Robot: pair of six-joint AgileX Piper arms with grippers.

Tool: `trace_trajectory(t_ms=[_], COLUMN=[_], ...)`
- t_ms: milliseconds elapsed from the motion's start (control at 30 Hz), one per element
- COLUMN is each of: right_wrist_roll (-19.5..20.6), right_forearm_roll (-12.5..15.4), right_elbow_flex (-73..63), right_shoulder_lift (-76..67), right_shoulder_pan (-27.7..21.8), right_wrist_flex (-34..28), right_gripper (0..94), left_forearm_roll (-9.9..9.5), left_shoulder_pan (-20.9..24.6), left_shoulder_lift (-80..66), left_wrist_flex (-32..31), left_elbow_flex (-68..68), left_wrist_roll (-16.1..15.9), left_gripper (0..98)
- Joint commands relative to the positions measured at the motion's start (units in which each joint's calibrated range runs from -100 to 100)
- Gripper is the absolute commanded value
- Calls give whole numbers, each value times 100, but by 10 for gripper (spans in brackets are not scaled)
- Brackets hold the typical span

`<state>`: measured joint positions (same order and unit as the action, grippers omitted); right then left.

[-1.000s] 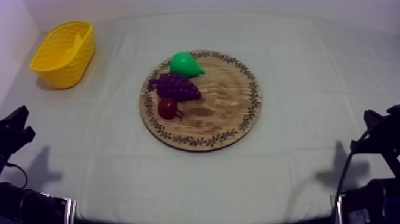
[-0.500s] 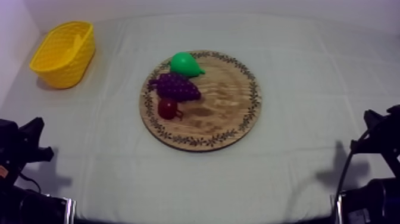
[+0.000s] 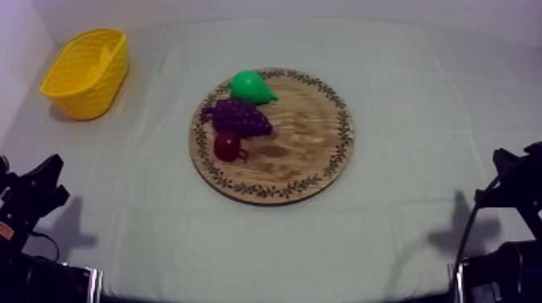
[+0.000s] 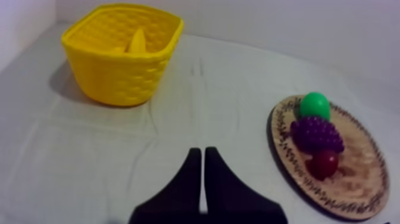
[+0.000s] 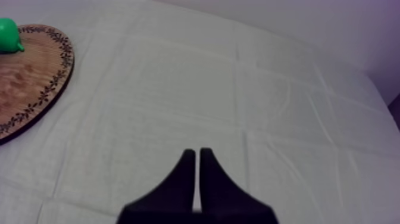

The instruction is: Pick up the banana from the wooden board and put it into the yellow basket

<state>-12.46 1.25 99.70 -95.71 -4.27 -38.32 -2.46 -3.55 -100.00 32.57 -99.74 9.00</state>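
- So the yellow toy banana [image 4: 137, 43] is sitting inside the yellow woven plastic basket [image 4: 119, 83], with 1 end poking up toward the rim. In the top view the basket is at the far left corner of the grey-white cloth [image 3: 403, 234], well apart from the board.
- The round wooden board with the patterned rim [image 3: 306, 137] is in the middle of the cloth and has 3 toy fruits on its left half. There's a green pear [image 3: 252, 86] at the far edge and a purple bunch of grapes [image 3: 238, 118] just beside it. A small red fruit [image 3: 227, 147] is nearest the camera, tucked right against the grapes.
- My left gripper [image 4: 199, 152] has its 2 black fingers pressed together into a narrow wedge with nothing between them. It hangs over bare cloth, with the basket off to 1 side and the board to the other. In the top view it sits low at the left side.
- My right gripper [image 5: 194, 154] is the same deal: fingers together, holding nothing, over bare cloth well to the right of the board.
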Motion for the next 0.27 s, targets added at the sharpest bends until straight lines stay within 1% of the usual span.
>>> trace_trajectory(t_ms=[0,233], right_wrist_roll=[-2,-2], right_forearm_roll=[-1,-1], right_elbow_flex=[-3,-3], right_shoulder_lift=[-4,-4], right_shoulder_pan=[-2,-2], right_wrist_flex=[2,2], right_gripper=[6,6], left_forearm_roll=[-2,-1], left_shoulder_pan=[4,4], left_shoulder_lift=[0,0], left_wrist_flex=[-5,-7], left_elbow_flex=[-3,-3], left_wrist_roll=[292,249], left_gripper=[1,1])
